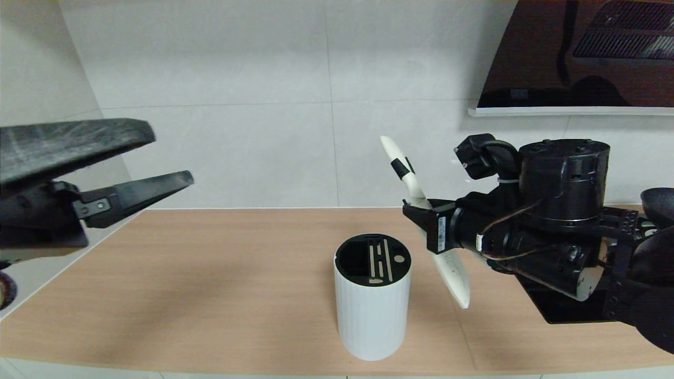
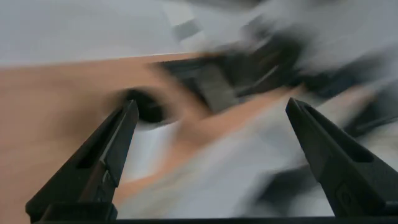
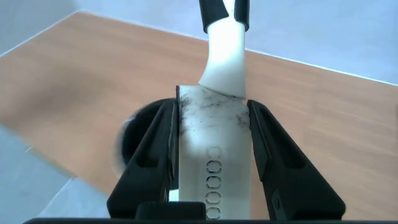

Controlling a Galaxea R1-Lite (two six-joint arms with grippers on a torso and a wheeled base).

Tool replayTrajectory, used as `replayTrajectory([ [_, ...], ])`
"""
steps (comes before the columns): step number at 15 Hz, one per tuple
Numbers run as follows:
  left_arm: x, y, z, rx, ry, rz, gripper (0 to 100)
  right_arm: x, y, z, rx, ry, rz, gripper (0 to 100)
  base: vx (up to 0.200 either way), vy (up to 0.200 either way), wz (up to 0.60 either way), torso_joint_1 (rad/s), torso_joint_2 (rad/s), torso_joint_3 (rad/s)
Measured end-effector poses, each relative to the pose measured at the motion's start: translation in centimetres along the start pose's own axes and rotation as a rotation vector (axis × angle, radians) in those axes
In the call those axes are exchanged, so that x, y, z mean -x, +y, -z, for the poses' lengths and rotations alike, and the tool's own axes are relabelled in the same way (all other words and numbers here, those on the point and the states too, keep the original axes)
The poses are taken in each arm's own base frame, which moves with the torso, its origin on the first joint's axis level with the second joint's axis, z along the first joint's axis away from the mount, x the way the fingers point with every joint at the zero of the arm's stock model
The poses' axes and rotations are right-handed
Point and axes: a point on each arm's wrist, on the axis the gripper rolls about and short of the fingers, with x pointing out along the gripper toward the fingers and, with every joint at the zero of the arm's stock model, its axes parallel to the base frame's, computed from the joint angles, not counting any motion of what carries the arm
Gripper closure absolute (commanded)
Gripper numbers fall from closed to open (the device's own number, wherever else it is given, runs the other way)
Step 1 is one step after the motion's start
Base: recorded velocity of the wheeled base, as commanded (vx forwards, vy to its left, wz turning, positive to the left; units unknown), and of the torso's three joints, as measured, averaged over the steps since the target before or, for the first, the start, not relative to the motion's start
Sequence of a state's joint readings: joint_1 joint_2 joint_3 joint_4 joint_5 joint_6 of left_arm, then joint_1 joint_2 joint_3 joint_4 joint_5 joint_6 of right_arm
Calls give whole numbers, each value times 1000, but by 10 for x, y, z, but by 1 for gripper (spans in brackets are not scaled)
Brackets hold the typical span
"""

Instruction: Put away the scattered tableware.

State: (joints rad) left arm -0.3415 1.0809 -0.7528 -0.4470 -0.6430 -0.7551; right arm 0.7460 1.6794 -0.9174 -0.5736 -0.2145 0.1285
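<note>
Over on the left, the left gripper (image 1: pixel 172 157) hangs above the near-left end of the wooden counter (image 1: pixel 210 284). Its two dark fingers are spread wide with nothing between them, and the tips point right, toward the middle of the counter.

Near the middle of the counter, close to the near edge, a white ribbed cylinder holder (image 1: pixel 372 310) stands upright. It has a black top insert with one large opening, a few narrow slots and a small round hole. Nothing sticks out of it.

Just to the right of the holder and above the counter, the right gripper (image 1: pixel 421 221) is pinching a long white utensil (image 1: pixel 453 271) about halfway along its length. The right wrist view shows the two black fingers pressed against either side of it. The utensil sits tilted in the grip. The end with a black band around it rises up and to the left against the tiled wall (image 1: pixel 237 79), and the other end slants down and to the right, clear of the wood and beside the holder without touching it.

Under the right arm a flat black slab (image 1: pixel 558 310) lies on the counter. A dark glossy hood (image 1: pixel 579 63) is mounted on the wall at the far right.
</note>
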Motion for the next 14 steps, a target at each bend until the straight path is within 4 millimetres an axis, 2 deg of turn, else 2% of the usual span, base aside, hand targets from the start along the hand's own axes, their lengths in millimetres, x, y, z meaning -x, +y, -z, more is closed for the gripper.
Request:
replayTrajectory([
  [4, -50, 33, 11, 91, 24, -86, 0, 2, 22, 4, 13, 4, -32, 100, 0, 0, 0, 0, 0, 0],
  [8, -102, 51, 37, 86, -6, -166, 0, 9, 45, 11, 31, 17, -65, 100, 0, 0, 0, 0, 0, 0],
  [14, -141, 71, 66, 32, -28, -247, 0, 13, 59, 18, 25, 36, -107, 100, 0, 0, 0, 0, 0, 0],
])
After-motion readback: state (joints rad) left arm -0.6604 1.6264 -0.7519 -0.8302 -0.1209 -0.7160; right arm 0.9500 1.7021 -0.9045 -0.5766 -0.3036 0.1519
